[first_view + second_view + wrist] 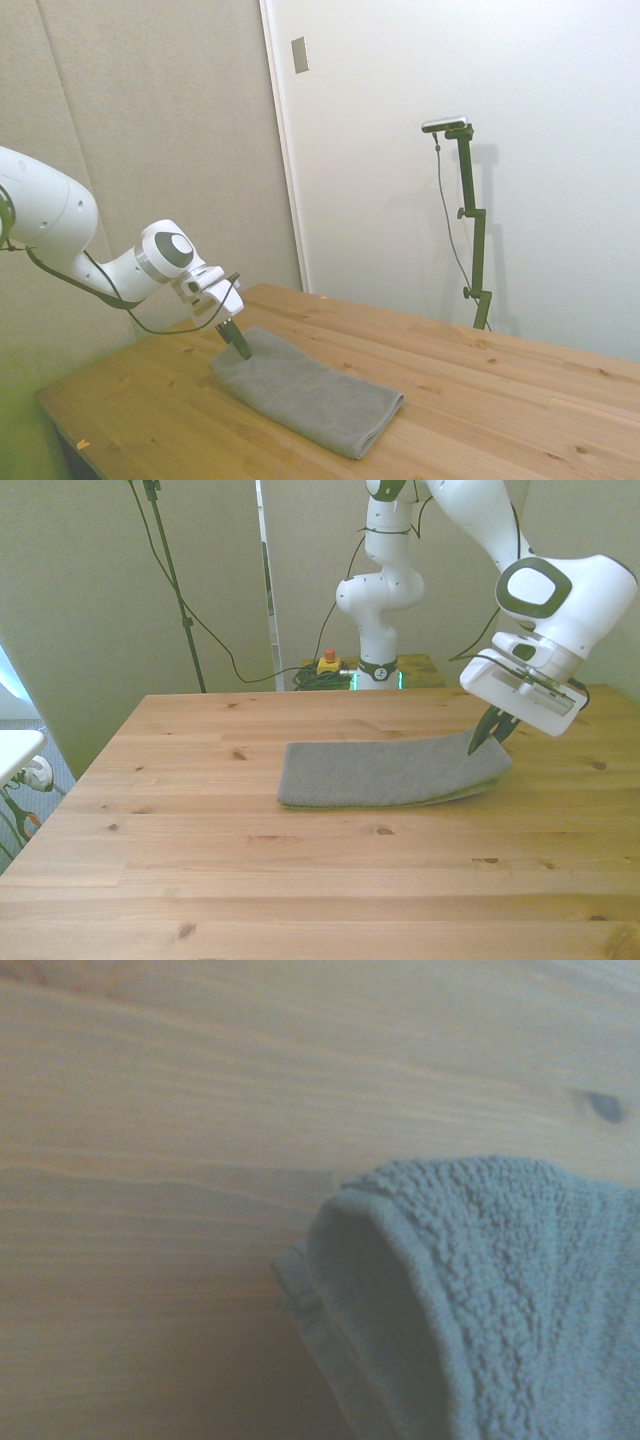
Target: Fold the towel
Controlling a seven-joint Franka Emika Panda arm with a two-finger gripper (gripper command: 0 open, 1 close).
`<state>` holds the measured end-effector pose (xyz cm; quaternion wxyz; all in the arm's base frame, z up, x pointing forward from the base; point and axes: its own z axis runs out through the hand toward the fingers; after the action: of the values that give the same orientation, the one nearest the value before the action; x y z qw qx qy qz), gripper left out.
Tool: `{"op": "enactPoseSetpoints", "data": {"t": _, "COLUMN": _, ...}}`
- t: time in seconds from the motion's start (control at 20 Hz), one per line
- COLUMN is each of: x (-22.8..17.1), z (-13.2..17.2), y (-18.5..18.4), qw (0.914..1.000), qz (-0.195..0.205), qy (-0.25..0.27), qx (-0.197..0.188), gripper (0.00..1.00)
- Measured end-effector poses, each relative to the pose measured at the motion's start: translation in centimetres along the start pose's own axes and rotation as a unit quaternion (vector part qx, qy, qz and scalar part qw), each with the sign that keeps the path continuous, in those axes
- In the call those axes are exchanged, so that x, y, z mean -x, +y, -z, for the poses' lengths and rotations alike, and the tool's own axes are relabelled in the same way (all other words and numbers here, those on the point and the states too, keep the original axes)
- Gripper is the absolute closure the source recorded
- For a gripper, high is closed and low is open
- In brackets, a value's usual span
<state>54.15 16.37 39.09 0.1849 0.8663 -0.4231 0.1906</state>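
In the side view the white arm (60,235) reached in from the picture's left, and its gripper (236,342) came down at the near end of the towel (305,395), the dark fingers pressed together on that end's corner, pinching the cloth. The towel lay as a long grey oblong on the wooden table (480,400), running away from the gripper toward the picture's right, its far end square-cornered and flat. In the front view the towel (385,773) stretched across the middle of the table (300,880), flat at the front view's left end and slightly raised at the front view's right end, where the gripper (490,735) held it from above; the fingers there stood close against each other with cloth between their tips. The wrist view, soft in focus, showed a corner of the towel (480,1290) with its looped pile and a hemmed edge curling up over the pale boards of the table (200,1110).
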Motion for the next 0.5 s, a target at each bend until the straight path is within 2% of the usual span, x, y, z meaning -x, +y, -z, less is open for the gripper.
{"op": "enactPoseSetpoints", "data": {"t": 0.15, "x": -2.8, "z": 2.4, "y": 3.1, "qw": 0.9994, "qz": -0.024, "qy": -0.009, "qx": -0.025, "gripper": 1.00}}
{"op": "enactPoseSetpoints", "data": {"t": 0.25, "x": -5.4, "z": 3.0, "y": 5.3, "qw": 0.9982, "qz": -0.044, "qy": -0.017, "qx": -0.038, "gripper": 1.00}}
{"op": "enactPoseSetpoints", "data": {"t": 0.5, "x": -13.3, "z": 1.5, "y": 11.2, "qw": 0.9907, "qz": -0.086, "qy": -0.055, "qx": -0.089, "gripper": 1.00}}
